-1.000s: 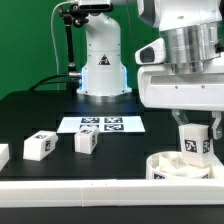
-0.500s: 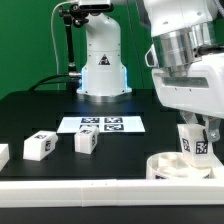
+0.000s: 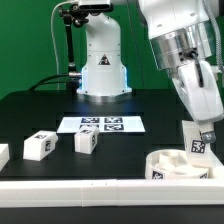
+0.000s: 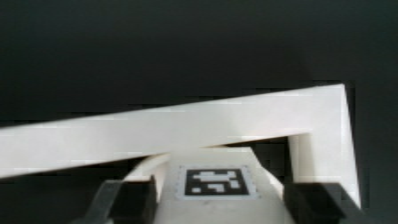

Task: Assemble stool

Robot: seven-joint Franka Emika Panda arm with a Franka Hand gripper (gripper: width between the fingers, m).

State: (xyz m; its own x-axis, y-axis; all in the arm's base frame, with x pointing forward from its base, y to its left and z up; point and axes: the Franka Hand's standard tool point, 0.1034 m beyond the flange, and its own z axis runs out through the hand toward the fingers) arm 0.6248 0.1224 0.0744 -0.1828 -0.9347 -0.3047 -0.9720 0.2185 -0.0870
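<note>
Evidently the gripper (image 3: 201, 132) is clamped on a leg (image 3: 195, 148), tilted over the seat (image 3: 168, 166) at the exterior view's right, likely to start it into a socket.

The seat (image 3: 170, 172) is near the exterior view's right edge, its base hidden behind the rail (image 3: 80, 188). The rail's side piece at that view's left edge is half cut off. The arm (image 3: 185, 50) leaves the frame upward. The wrist view is blurred, and the held leg (image 4: 214, 185) and fingers (image 4: 121, 200) are cropped by its edge.
</note>
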